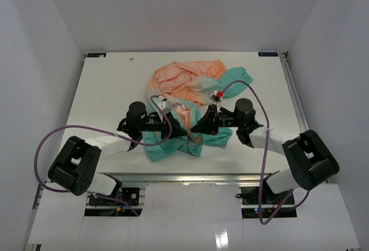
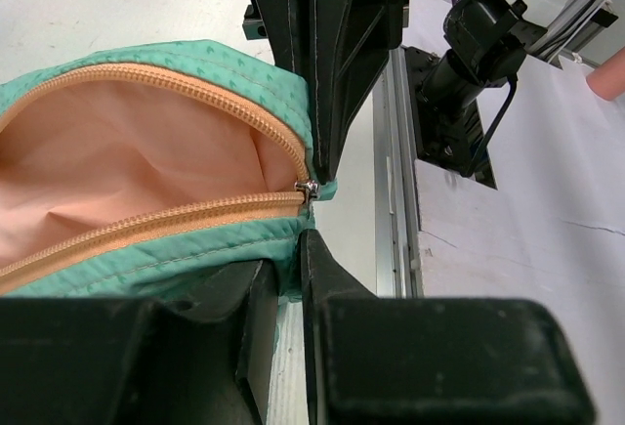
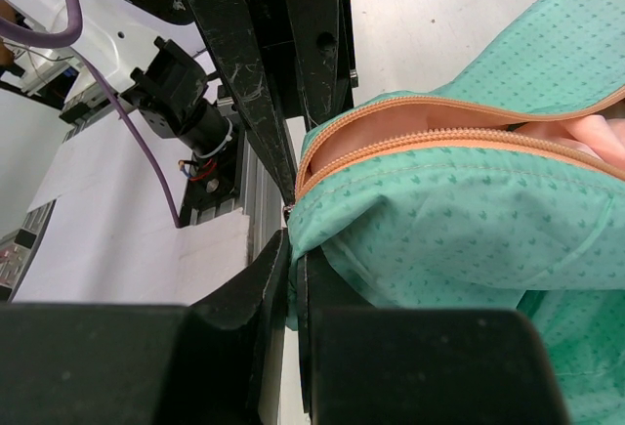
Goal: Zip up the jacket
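The jacket (image 1: pixel 185 79) lies crumpled mid-table, peach at the far side and teal near the arms. My left gripper (image 1: pixel 183 128) and right gripper (image 1: pixel 200 127) meet tip to tip at its teal hem. In the left wrist view my left gripper (image 2: pixel 291 254) is closing on the teal hem just below the zipper slider (image 2: pixel 309 189); the orange zipper (image 2: pixel 146 225) gapes open above it, showing the peach lining. In the right wrist view my right gripper (image 3: pixel 296 254) is shut on the teal hem (image 3: pixel 439 220) under the zipper's end (image 3: pixel 293 205).
The white table (image 1: pixel 104 89) ends in a metal rail (image 1: pixel 184 177) near the arm bases. White walls enclose three sides. Purple cables (image 1: pixel 57 138) loop beside each arm. A jacket sleeve (image 1: pixel 236 81) spreads to the back right.
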Available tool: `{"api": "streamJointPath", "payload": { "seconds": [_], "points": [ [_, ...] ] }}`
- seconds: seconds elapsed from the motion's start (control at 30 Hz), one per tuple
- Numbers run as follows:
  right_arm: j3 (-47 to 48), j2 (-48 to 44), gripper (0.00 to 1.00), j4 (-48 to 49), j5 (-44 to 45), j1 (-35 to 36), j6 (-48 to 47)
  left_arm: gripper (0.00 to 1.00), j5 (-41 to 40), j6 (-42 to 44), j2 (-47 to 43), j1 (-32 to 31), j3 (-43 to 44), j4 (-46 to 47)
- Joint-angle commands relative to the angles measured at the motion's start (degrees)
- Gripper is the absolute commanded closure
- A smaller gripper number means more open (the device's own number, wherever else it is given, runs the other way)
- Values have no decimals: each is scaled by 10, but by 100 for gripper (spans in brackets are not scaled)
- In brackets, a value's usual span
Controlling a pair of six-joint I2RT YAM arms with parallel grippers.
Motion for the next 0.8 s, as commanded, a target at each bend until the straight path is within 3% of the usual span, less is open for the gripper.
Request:
{"api": "streamJointPath", "payload": {
  "seconds": [0.0,0.1,0.37,0.5,0.67,0.77],
  "points": [
    [24,-15,92,41,-5,-6,-5,87,13,11,-7,-1,-2,-19],
    [24,-13,92,45,-8,-5,-2,100,15,11,-6,-1,0,-17],
    [48,9,92,27,-58,1,1,100,5,38,-6,-7,4,-48],
    [72,3,92,-45,-81,1,-43,100,5,51,-6,-12,11,-66],
    [128,2,92,-213,-45,1,-149,100,32,57,2,-15,16,-68],
    [144,13,92,-232,-40,1,-161,100,45,59,2,-18,17,-69]
  ]
}}
